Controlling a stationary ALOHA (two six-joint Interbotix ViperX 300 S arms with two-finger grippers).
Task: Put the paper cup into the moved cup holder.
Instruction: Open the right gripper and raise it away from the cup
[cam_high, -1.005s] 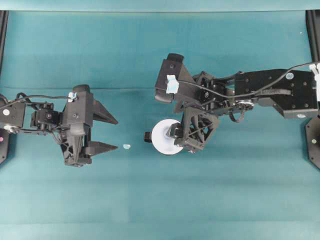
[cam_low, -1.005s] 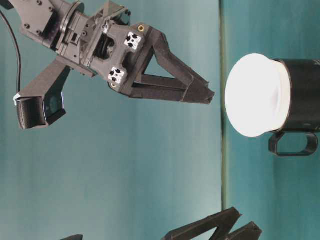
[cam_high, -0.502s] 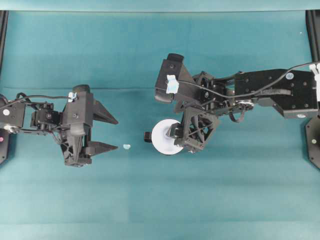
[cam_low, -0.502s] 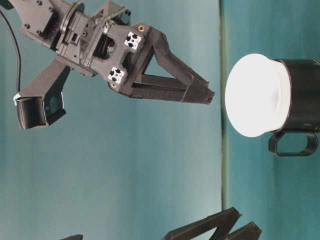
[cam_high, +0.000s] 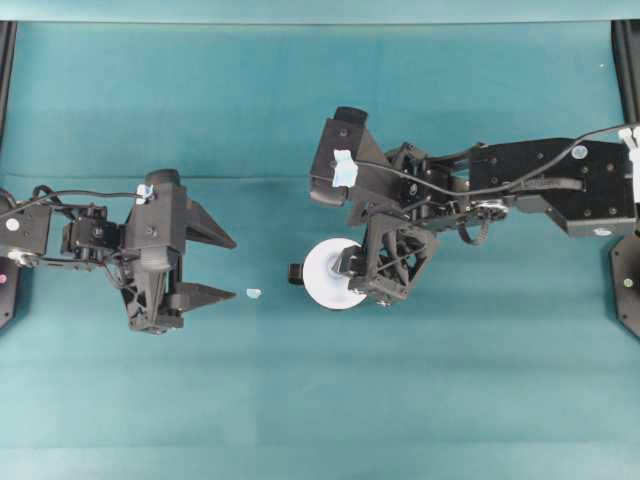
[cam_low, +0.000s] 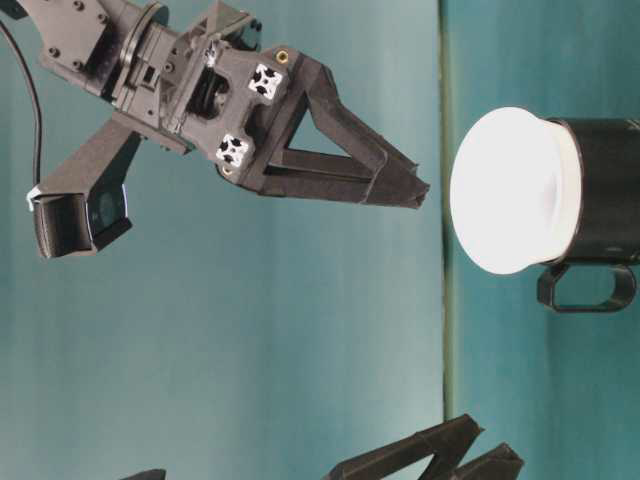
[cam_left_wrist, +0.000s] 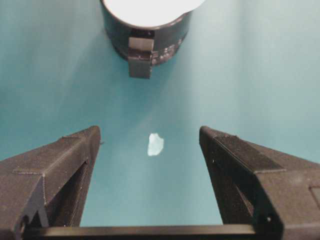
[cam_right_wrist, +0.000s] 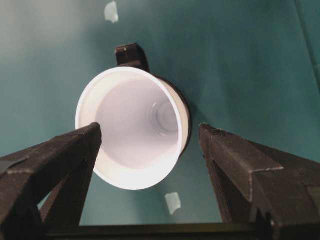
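Nothing has moved since the earlier frames: both arms and the cups sit exactly as they did a second ago.

On the left of the overhead view, the left tool (cam_high: 220, 268) rests low over the teal worktop (cam_high: 300, 400) with its jaws spread wide and nothing between them. Just beyond its tips lies a small pale scrap (cam_high: 253, 293), which the left wrist view shows centred between the two fingers (cam_left_wrist: 70, 165).

Further right, near the middle, the paper cup (cam_high: 330, 273) sits nested inside the cup holder (cam_left_wrist: 150, 37), its white rim standing proud of the glossy black wall. The holder's small handle (cam_high: 295, 272) points toward the left tool.

The right tool (cam_high: 375, 272) hangs directly above the cup, jaws apart and gripping nothing; the table-level view shows a clear gap between its fingertips and the rim. A second pale scrap (cam_right_wrist: 173, 202) lies on the worktop near the holder.
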